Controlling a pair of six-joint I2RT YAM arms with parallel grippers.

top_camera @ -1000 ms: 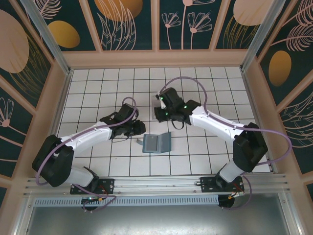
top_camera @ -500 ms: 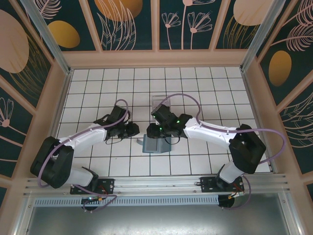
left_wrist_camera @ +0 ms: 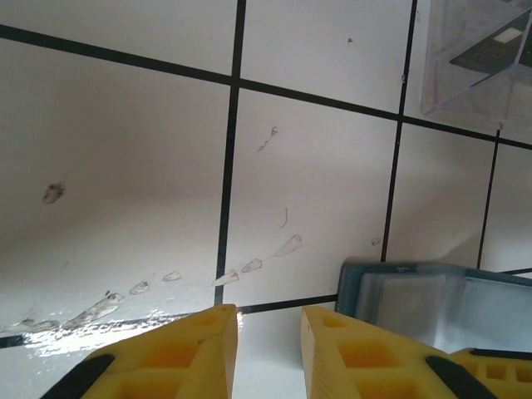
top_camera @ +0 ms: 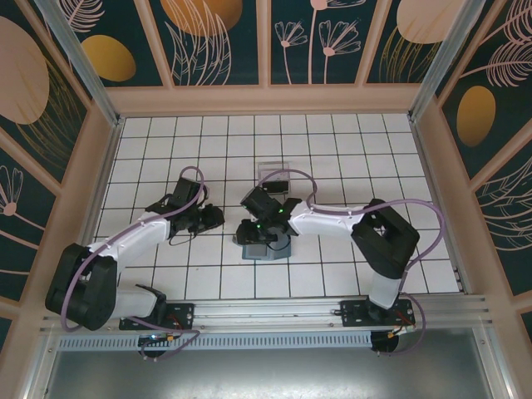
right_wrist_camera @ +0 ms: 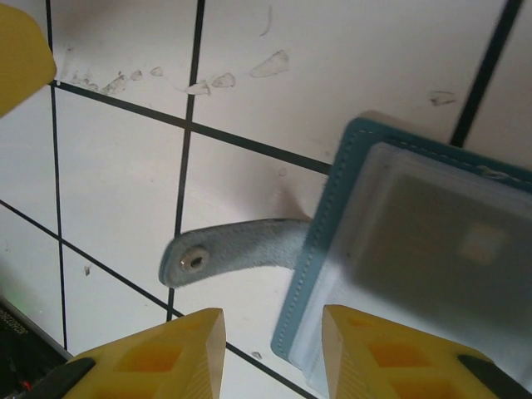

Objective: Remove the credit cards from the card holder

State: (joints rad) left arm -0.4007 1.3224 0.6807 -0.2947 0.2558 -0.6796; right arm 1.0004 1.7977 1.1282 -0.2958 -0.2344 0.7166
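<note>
Above the card holder (right_wrist_camera: 416, 233) the right gripper (right_wrist_camera: 273, 324) hangs, fingers apart (empty). Left of it, the left gripper (left_wrist_camera: 266, 320) likewise.

Bright even overhead light; soft shadows; glare on glossy tiles (left_wrist_camera: 100, 312); wrist close-ups slightly blurred.

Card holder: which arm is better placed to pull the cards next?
Right. The right tool, open, hangs over the card holder's edge; the left tool sits off to its side over bare tile.

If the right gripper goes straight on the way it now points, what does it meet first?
Probably the card holder: the right gripper points at its edge and snap strap, though depth is unclear.
</note>
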